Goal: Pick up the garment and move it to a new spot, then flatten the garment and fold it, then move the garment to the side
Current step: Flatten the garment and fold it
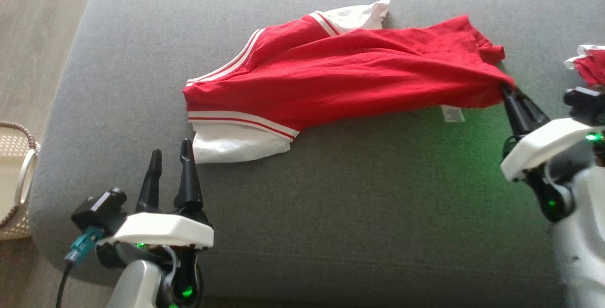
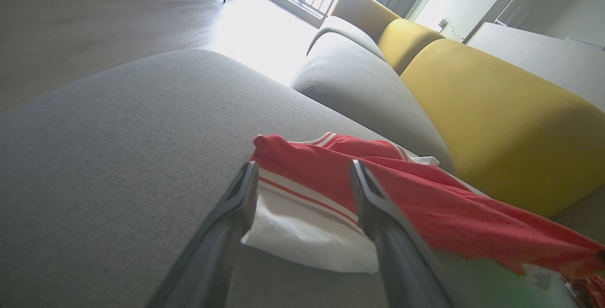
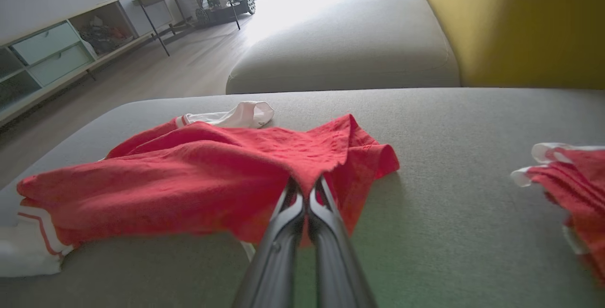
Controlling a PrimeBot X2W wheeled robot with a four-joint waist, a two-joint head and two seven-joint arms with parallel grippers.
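Note:
A red garment with white sleeves and white stripes lies stretched across the grey cushion. My right gripper is shut on the garment's right edge, lifting that end slightly so a white label hangs below it. The right wrist view shows the two fingers pinched together on the red cloth, with the right gripper at its edge. My left gripper stands open just left of the white sleeve at the lower left. In the left wrist view the left gripper frames the garment's striped sleeve, apart from it.
A second red and white cloth lies at the cushion's right edge, also seen as a bundle in the right wrist view. A woven basket stands on the floor to the left. Yellow sofa cushions rise behind the grey one.

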